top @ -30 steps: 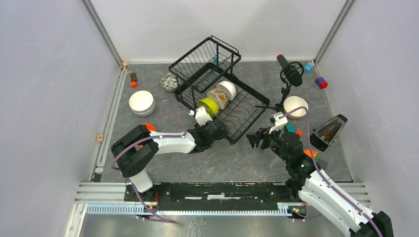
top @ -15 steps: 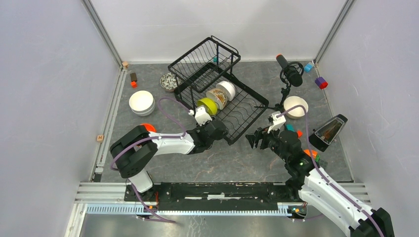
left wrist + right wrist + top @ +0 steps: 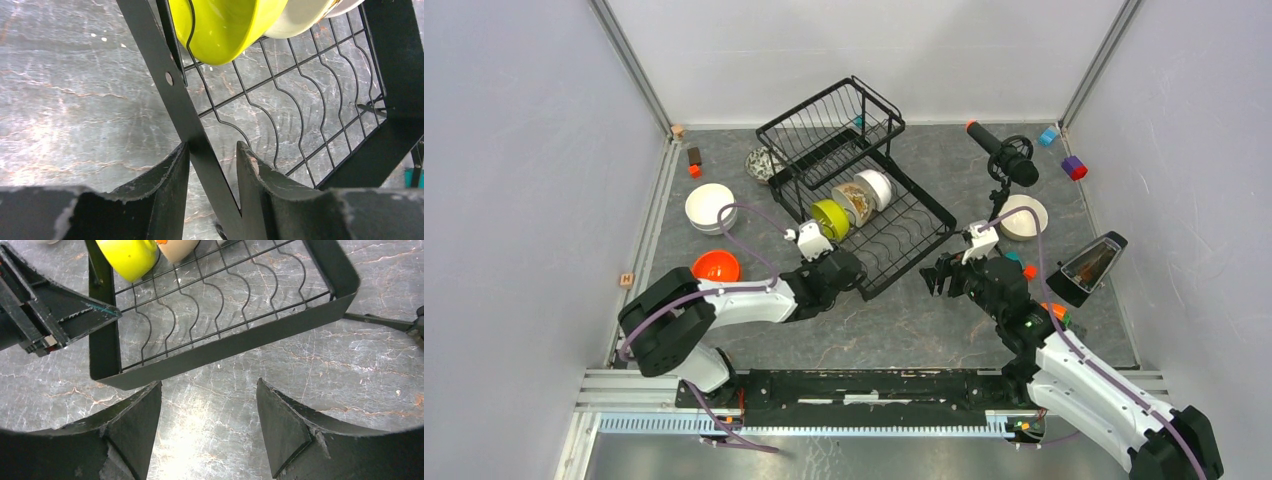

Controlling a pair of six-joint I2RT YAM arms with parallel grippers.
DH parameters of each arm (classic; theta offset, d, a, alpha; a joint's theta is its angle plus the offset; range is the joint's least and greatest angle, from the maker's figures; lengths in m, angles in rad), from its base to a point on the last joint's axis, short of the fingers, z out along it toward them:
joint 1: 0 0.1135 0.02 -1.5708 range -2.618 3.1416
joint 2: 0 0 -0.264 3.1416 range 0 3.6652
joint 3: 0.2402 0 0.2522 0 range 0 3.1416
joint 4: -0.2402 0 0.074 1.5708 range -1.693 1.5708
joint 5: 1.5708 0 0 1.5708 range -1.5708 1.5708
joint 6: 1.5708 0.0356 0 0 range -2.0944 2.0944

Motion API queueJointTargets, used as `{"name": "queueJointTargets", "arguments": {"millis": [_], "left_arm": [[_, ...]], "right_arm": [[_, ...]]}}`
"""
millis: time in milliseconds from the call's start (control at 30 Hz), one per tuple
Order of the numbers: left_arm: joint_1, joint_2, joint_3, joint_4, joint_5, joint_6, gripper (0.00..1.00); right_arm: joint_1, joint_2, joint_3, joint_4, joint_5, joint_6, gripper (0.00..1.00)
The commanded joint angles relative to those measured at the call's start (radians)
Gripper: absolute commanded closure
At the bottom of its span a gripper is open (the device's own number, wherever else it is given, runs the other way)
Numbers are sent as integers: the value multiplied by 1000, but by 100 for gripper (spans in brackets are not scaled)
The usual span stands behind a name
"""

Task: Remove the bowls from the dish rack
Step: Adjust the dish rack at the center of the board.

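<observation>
left gripper narrow, pinching rack rim bar; dragging the rack left | right gripper wide, empty, near corner; ready for green bowl

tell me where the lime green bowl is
Top view, left of centre: the lime green bowl stands on edge in the lower tray of the dish rack, beside a patterned bowl, just beyond the left claw.

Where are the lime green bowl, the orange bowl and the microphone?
Lime green bowl (image 3: 829,218), top view, inner face.
Orange bowl (image 3: 716,266), top view, centre.
Microphone (image 3: 994,145), top view, dark barrel.
</observation>
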Motion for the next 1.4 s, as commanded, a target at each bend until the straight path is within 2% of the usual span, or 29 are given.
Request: {"name": "queueJointTargets", "arguments": {"millis": [0, 167, 433, 733, 833, 933, 1067, 1233, 1367], "left_arm": [[3, -49, -59, -144, -54, 87, 61], [4, -113, -90, -175, -43, 103, 60], [3, -263, -138, -208, -1, 129, 53], [2, -437, -113, -249, 26, 223, 25], [4, -528, -159, -113, 5, 319, 15], [12, -595, -252, 141, 0, 413, 10], [90, -540, -241, 247, 80, 441, 10], [192, -426, -227, 345, 199, 383, 13], [214, -371, -271, 520, 224, 370, 16]], "right_arm": [[3, 18, 21, 86, 43, 33, 26], [4, 66, 31, 152, 40, 51, 26], [53, 204, 155, 162, 60, -19, 25], [87, 257, 190, 182, 76, -22, 25], [96, 242, 189, 190, 61, -20, 25], [99, 217, 174, 185, 21, -21, 25], [100, 163, 98, 219, -24, -27, 26], [100, 97, -8, 288, -65, 4, 26], [100, 60, -51, 311, -83, 19, 27]]}}
